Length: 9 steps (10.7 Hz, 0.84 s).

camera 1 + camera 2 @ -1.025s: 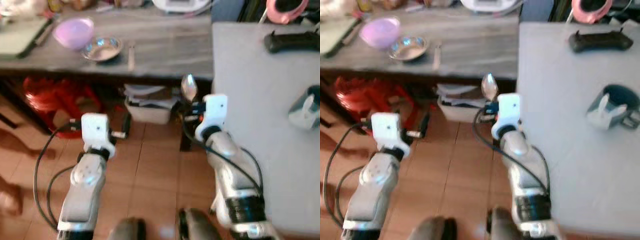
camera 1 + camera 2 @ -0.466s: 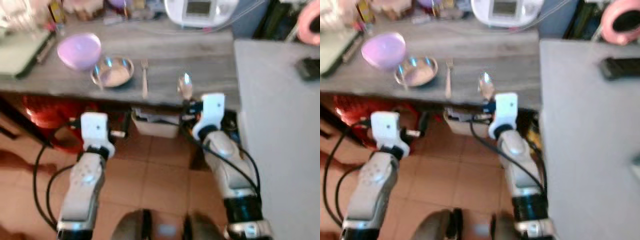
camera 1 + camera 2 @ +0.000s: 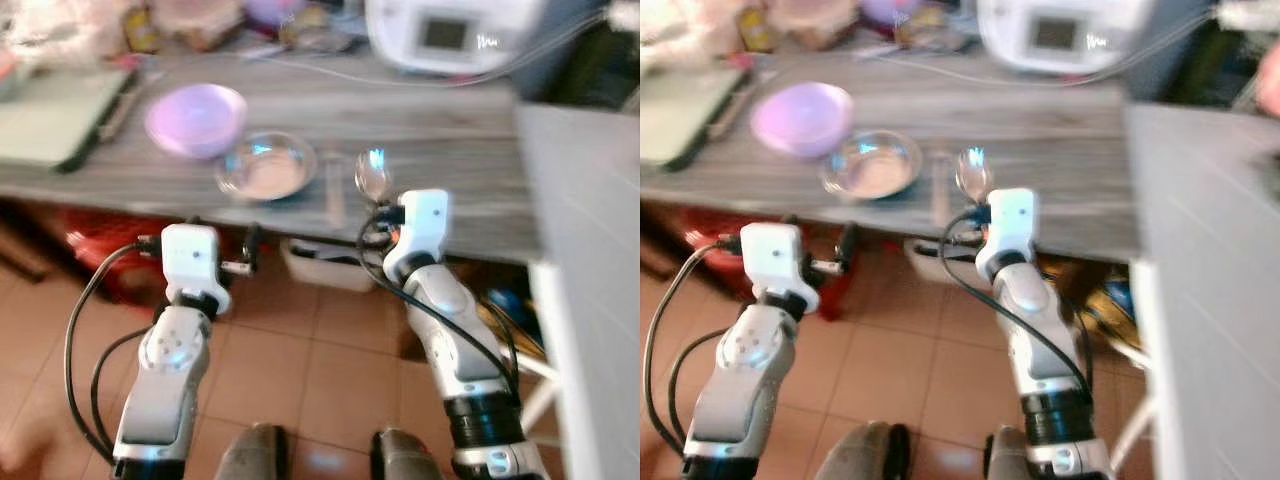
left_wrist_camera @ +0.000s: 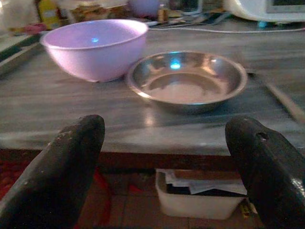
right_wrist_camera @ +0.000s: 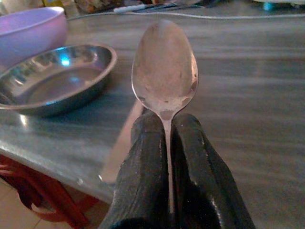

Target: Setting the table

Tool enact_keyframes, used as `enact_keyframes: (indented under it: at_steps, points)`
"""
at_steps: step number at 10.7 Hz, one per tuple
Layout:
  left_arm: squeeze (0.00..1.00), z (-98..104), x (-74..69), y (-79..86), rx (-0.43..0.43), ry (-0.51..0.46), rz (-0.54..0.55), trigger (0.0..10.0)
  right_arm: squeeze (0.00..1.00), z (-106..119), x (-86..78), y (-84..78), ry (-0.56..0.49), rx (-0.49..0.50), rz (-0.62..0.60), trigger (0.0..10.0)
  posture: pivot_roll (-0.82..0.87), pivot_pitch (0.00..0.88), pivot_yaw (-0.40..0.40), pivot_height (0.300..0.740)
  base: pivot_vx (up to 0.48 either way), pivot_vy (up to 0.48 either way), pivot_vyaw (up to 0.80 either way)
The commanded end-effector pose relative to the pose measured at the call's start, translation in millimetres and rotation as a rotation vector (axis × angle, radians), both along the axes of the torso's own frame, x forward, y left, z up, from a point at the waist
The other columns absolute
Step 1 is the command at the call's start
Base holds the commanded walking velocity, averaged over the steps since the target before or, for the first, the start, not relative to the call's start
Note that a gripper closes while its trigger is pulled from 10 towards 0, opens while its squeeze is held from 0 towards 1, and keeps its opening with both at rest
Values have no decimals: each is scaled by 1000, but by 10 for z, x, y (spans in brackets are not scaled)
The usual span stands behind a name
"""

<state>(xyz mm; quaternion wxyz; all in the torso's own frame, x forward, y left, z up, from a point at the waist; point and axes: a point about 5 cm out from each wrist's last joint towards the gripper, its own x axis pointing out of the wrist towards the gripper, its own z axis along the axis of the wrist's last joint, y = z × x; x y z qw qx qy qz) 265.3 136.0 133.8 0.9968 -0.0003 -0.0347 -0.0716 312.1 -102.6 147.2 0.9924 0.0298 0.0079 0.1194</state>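
Observation:
My right gripper (image 5: 166, 125) is shut on a metal spoon (image 5: 165, 71), holding it upright with the bowl (image 3: 373, 176) above the near edge of the grey wooden table (image 3: 440, 140). A steel dish (image 3: 265, 165) lies on the table just left of the spoon, and a fork (image 3: 334, 186) lies between them. A purple bowl (image 3: 196, 118) stands beside the dish, farther left. My left gripper (image 4: 167, 143) is open, low in front of the table edge, facing the dish (image 4: 187, 81) and the purple bowl (image 4: 95, 47).
A white appliance (image 3: 450, 35) and clutter line the table's back. A green board (image 3: 55, 100) lies at far left. A pale grey table (image 3: 590, 250) stands at right. Under the wooden table sit a red stool (image 3: 105, 250) and a white tub (image 3: 330, 265) on tiled floor.
The camera has swung left and closer to the wooden table; the grey table has slid off to the right. The right gripper keeps the spoon; the spoon's bowl now sits over the table edge.

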Motion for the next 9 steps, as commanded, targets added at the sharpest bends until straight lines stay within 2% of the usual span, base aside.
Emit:
enact_keyframes:
  at_steps: [1, 3, 7, 9]
  points:
    - [0, -10, -29, -36, 2, 2, -10, 10000, 0, 22, 6, -87, -21, -9, -40, 0, 14, 172, 58, 740, 0, 0, 0]
    - [0, -7, -34, -48, 4, -1, -17, 10000, 0, 62, 32, -166, -48, -15, -93, 0, 11, 172, 59, 740, 0, 0, 0]
    - [0, 10, -23, -65, 4, -12, -22, 10000, 0, 113, 61, -231, -86, -29, -140, 0, 13, 165, 52, 740, 305, 0, 0]
    - [0, 65, 26, -78, -16, -26, -25, 10000, 0, 200, 118, -256, -129, -44, -159, 0, 15, 170, 52, 740, 296, 379, 0]
